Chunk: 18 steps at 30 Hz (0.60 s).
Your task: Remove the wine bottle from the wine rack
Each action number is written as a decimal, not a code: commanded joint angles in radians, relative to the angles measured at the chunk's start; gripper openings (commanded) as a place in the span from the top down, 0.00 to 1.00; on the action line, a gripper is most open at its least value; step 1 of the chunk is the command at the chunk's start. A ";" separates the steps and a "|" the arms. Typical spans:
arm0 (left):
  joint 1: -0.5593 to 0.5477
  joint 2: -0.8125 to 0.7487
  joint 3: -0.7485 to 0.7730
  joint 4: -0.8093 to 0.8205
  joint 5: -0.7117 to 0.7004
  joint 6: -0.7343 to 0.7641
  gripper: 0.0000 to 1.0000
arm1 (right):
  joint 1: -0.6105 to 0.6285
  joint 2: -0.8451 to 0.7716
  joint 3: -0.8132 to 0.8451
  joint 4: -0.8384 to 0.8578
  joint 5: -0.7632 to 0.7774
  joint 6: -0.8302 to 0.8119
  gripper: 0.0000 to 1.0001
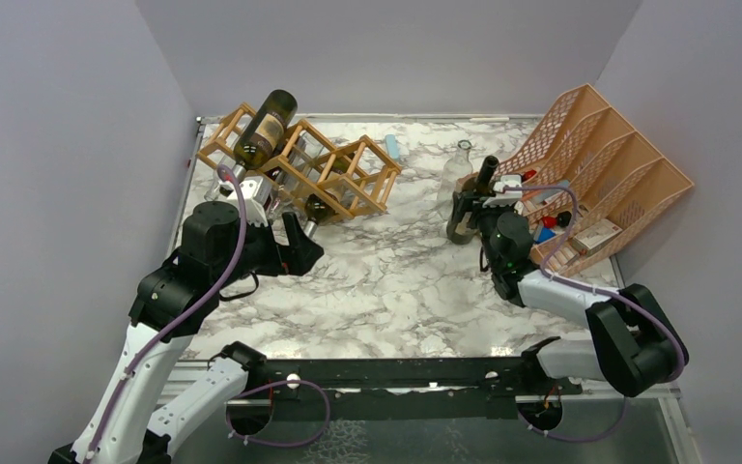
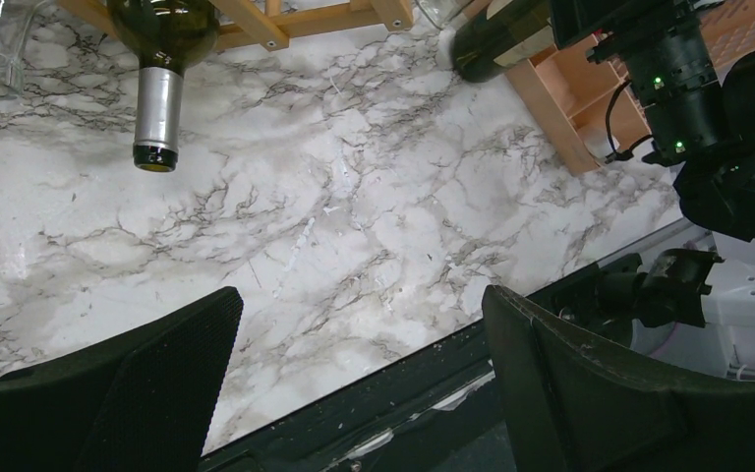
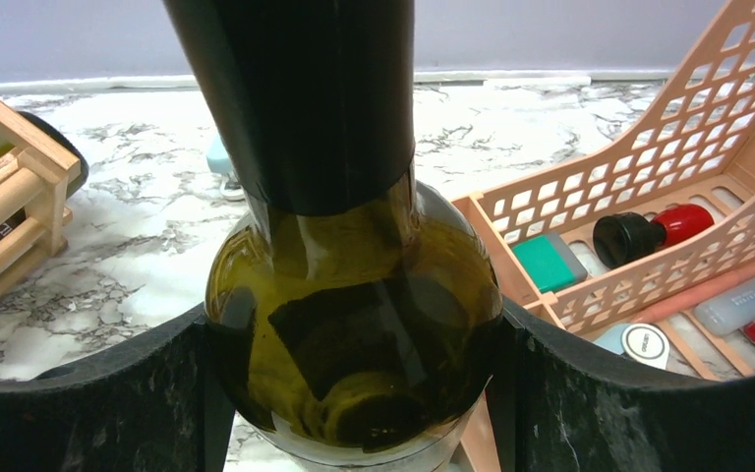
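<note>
1. Fingers of the right gripper (image 1: 471, 206) are closed around the wine bottle (image 1: 464, 224) in the top view. They hold it upright just beside the file organizer (image 1: 604, 164), well apart from the wine rack (image 1: 348, 172). The left gripper (image 1: 288, 227) hangs spread and empty just in front of the rack, where a second bottle (image 1: 266, 126) lies on top. Letting go before the base sits flat could topple the wine bottle toward the clear glass vessel (image 1: 459, 159) just behind it.
2. Left wrist view: the left fingers (image 2: 138, 393) stand wide with only the marble table (image 2: 354, 226) between them. The neck of a third bottle (image 2: 157, 108) pokes out of the rack ahead, and a careless swing of this arm could knock it.
3. Right wrist view: the wine bottle (image 3: 354, 315) fills the gap between the right fingers, and each pad (image 3: 108, 403) touches its side. Smooth round glass may slip or pivot in such a hold. Whether its base rests on the table is hidden.
</note>
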<state>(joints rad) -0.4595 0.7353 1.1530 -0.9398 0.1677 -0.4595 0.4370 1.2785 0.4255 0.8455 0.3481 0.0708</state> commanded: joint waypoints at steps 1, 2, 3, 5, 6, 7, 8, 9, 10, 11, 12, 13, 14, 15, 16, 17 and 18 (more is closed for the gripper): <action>-0.003 -0.001 0.006 0.026 0.016 0.000 0.01 | -0.013 0.030 0.005 0.275 -0.017 -0.057 0.81; -0.002 0.000 0.007 0.026 0.016 -0.001 0.01 | -0.014 0.044 0.008 0.282 -0.020 -0.063 0.81; -0.002 0.000 0.007 0.027 0.016 -0.003 0.01 | -0.016 0.053 0.013 0.285 -0.019 -0.064 0.81; -0.002 0.001 0.005 0.026 0.016 -0.005 0.01 | -0.018 0.067 0.022 0.286 -0.023 -0.064 0.81; -0.002 0.002 0.006 0.027 0.016 -0.007 0.01 | -0.018 0.070 0.023 0.291 -0.026 -0.062 0.81; -0.002 0.003 0.006 0.027 0.017 -0.009 0.01 | -0.018 0.073 0.021 0.299 -0.026 -0.062 0.81; -0.002 0.004 0.008 0.027 0.017 -0.011 0.01 | -0.018 0.076 0.017 0.309 -0.025 -0.063 0.80; -0.002 0.004 0.008 0.027 0.016 -0.012 0.01 | -0.018 0.079 0.016 0.319 -0.025 -0.063 0.80; -0.002 0.005 0.009 0.028 0.016 -0.012 0.01 | -0.019 0.085 0.016 0.322 -0.027 -0.064 0.80; -0.002 0.006 0.009 0.028 0.016 -0.012 0.01 | -0.019 0.089 0.018 0.321 -0.032 -0.064 0.80; -0.002 0.007 0.009 0.027 0.018 -0.012 0.01 | -0.020 0.095 0.018 0.321 -0.038 -0.063 0.80; -0.002 0.009 0.009 0.028 0.018 -0.012 0.01 | -0.020 0.102 0.020 0.324 -0.043 -0.066 0.80; -0.002 0.011 0.011 0.029 0.019 -0.012 0.01 | -0.020 0.108 0.022 0.326 -0.047 -0.070 0.79; -0.002 0.011 0.011 0.029 0.021 -0.011 0.01 | -0.020 0.111 0.023 0.326 -0.046 -0.071 0.78; -0.002 0.011 0.011 0.029 0.021 -0.013 0.01 | -0.020 0.114 0.022 0.325 -0.046 -0.070 0.77; -0.002 0.010 0.011 0.030 0.021 -0.013 0.01 | -0.020 0.113 0.022 0.323 -0.050 -0.071 0.75; -0.002 0.010 0.010 0.029 0.021 -0.013 0.01 | -0.020 0.113 0.023 0.315 -0.058 -0.073 0.72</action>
<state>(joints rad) -0.4595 0.7464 1.1530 -0.9367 0.1684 -0.4671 0.4297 1.3983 0.4210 1.0134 0.3042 0.0265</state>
